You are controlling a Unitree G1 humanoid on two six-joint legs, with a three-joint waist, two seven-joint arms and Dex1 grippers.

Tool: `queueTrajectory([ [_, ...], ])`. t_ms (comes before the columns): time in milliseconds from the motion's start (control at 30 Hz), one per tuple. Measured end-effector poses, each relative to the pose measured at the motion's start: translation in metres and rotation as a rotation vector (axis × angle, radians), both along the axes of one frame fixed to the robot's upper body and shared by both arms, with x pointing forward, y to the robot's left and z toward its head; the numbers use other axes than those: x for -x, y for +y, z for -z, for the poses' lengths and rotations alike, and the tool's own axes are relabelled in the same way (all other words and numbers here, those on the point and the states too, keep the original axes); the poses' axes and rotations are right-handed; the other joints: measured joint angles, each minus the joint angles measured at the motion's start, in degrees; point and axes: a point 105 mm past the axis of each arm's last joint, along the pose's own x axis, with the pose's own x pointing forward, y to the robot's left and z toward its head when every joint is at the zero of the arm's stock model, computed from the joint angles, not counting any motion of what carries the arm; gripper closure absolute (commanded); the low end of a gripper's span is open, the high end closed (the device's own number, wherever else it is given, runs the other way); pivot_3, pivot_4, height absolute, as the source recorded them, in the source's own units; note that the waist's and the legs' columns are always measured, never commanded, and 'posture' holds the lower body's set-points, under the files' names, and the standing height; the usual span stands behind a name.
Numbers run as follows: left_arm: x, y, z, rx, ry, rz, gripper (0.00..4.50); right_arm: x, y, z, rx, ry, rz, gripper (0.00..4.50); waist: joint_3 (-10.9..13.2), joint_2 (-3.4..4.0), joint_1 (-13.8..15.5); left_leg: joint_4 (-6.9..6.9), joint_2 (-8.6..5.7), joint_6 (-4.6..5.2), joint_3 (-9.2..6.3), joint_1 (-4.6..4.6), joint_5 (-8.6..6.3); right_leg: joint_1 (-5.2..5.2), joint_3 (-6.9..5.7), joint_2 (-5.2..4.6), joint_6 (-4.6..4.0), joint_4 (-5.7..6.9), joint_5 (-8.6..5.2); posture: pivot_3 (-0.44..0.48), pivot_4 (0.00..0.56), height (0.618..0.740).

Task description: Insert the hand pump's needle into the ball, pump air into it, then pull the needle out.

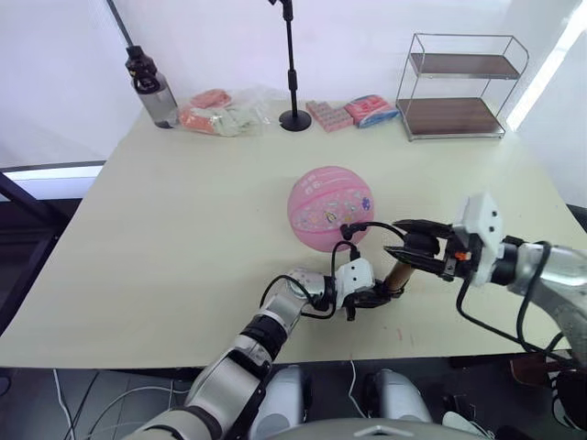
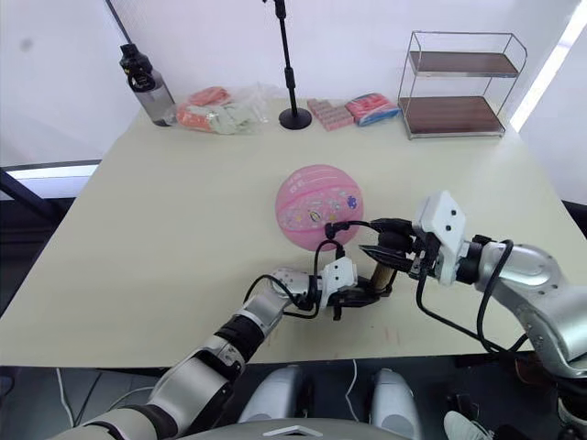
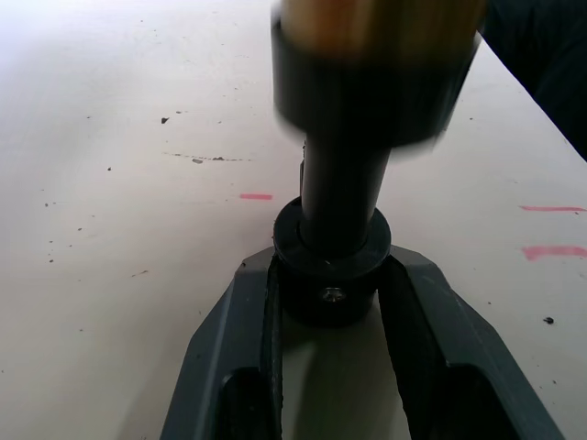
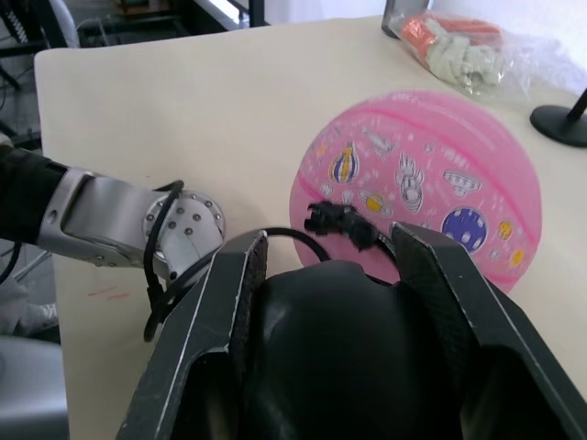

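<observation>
The pink ball [image 1: 328, 207] with cartoon prints rests mid-table. Just in front of it the hand pump [image 1: 397, 274] is held tilted between both grippers. My left gripper [image 1: 371, 295] is shut on the pump's black lower end [image 3: 332, 275], with the bronze barrel [image 3: 381, 18] rising above its fingers. My right gripper [image 1: 415, 247] is shut on the black handle [image 4: 339, 357]. The thin black hose [image 1: 365, 225] loops from the pump to the ball. Its black fitting [image 4: 336, 218] sits against the ball's [image 4: 431, 174] side. The needle itself is hidden.
Along the far edge stand a dark water bottle [image 1: 154, 90], a bag of packets [image 1: 220, 113], a black microphone stand [image 1: 294, 117], more packets [image 1: 356, 111] and a wire shelf [image 1: 461, 86]. The table's near edge [image 1: 183, 353] runs just under my arms.
</observation>
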Motion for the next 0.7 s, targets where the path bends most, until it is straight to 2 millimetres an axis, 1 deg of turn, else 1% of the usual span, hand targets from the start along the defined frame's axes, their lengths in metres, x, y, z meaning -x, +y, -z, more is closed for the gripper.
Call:
queueTrajectory([
  [33, 0.0, 0.002, 0.0, -0.005, 0.0, 0.004, 3.43, -0.001, 0.002, 0.009, -0.006, 0.009, 0.006, 2.87, -0.1, -0.12, 0.0, -0.03, 0.08, -0.01, -0.01, 0.04, 0.0, 0.0, 0.0, 0.08, -0.07, 0.0, -0.04, 0.0, 0.15, 0.74],
  [100, -0.001, 0.003, -0.001, -0.009, -0.003, 0.01, 3.43, -0.003, 0.004, 0.019, -0.011, 0.018, 0.014, 2.87, -0.1, -0.1, 0.0, -0.04, 0.18, -0.02, -0.01, 0.04, -0.01, -0.01, 0.01, 0.19, -0.12, 0.0, -0.07, 0.0, 0.15, 0.74],
  [233, -0.002, 0.004, -0.001, -0.015, -0.001, 0.011, 3.43, -0.003, 0.002, 0.023, -0.011, -0.011, -0.008, 2.87, -0.2, -0.13, 0.0, -0.07, 0.33, -0.04, -0.01, 0.16, -0.02, 0.03, 0.06, 0.39, -0.19, 0.0, -0.1, 0.0, 0.15, 0.74],
  [367, -0.002, 0.001, -0.003, -0.019, 0.0, 0.017, 3.43, -0.002, -0.007, 0.023, -0.028, -0.01, -0.02, 2.87, -0.2, -0.09, 0.2, -0.07, 0.35, -0.05, -0.01, 0.14, -0.03, 0.03, 0.08, 0.37, -0.2, 0.01, -0.11, 0.0, 0.15, 0.74],
  [433, -0.002, -0.004, -0.004, -0.015, 0.008, 0.025, 3.43, -0.002, -0.015, 0.017, -0.052, -0.006, -0.024, 2.87, -0.1, 0.05, 0.4, -0.06, 0.29, -0.05, 0.01, 0.08, -0.03, 0.02, 0.11, 0.29, -0.2, -0.01, -0.1, 0.0, 0.15, 0.74],
  [467, -0.001, -0.008, -0.005, -0.012, 0.011, 0.032, 3.43, -0.002, -0.02, 0.015, -0.048, 0.002, -0.031, 2.87, 0.0, 0.23, 0.7, -0.06, 0.19, -0.05, 0.01, 0.04, -0.02, 0.0, 0.11, 0.2, -0.18, -0.02, -0.1, 0.0, 0.15, 0.74],
  [533, 0.002, -0.014, -0.006, -0.008, 0.015, 0.046, 3.43, -0.001, -0.027, 0.01, -0.052, 0.014, -0.042, 2.87, 0.1, 0.33, 1.4, -0.06, 0.09, -0.04, 0.0, -0.06, -0.03, -0.07, 0.09, 0.13, -0.17, -0.03, -0.09, 0.0, 0.15, 0.74],
  [600, 0.002, -0.015, -0.006, -0.006, 0.017, 0.05, 3.43, -0.001, -0.028, 0.009, -0.053, 0.019, -0.041, 2.87, 0.1, 0.39, 1.8, -0.06, 0.01, -0.04, 0.0, -0.19, -0.03, -0.15, 0.06, 0.07, -0.17, -0.05, -0.09, 0.0, 0.15, 0.74],
  [633, 0.004, -0.02, -0.007, -0.003, 0.021, 0.063, 3.43, 0.0, -0.033, 0.004, -0.059, 0.038, -0.047, 2.87, 0.2, 0.49, 2.1, -0.06, -0.1, -0.03, -0.01, -0.23, -0.03, -0.15, 0.0, -0.06, -0.11, -0.05, -0.13, 0.0, 0.15, 0.74],
  [667, 0.004, -0.027, -0.009, 0.0, 0.027, 0.073, 3.43, -0.002, -0.041, -0.018, -0.092, 0.032, -0.05, 2.87, 0.5, 0.87, 2.3, -0.05, -0.36, 0.1, 0.03, -0.36, -0.09, -0.19, 0.01, -0.35, -0.03, -0.07, -0.11, 0.0, 0.15, 0.74],
  [700, 0.004, -0.027, -0.009, 0.0, 0.027, 0.074, 3.43, -0.002, -0.041, -0.02, -0.094, 0.031, -0.052, 2.87, 0.5, 0.84, 2.4, -0.04, -0.39, 0.14, 0.04, -0.36, -0.12, -0.17, 0.0, -0.39, 0.0, -0.09, -0.12, 0.0, 0.15, 0.74],
])
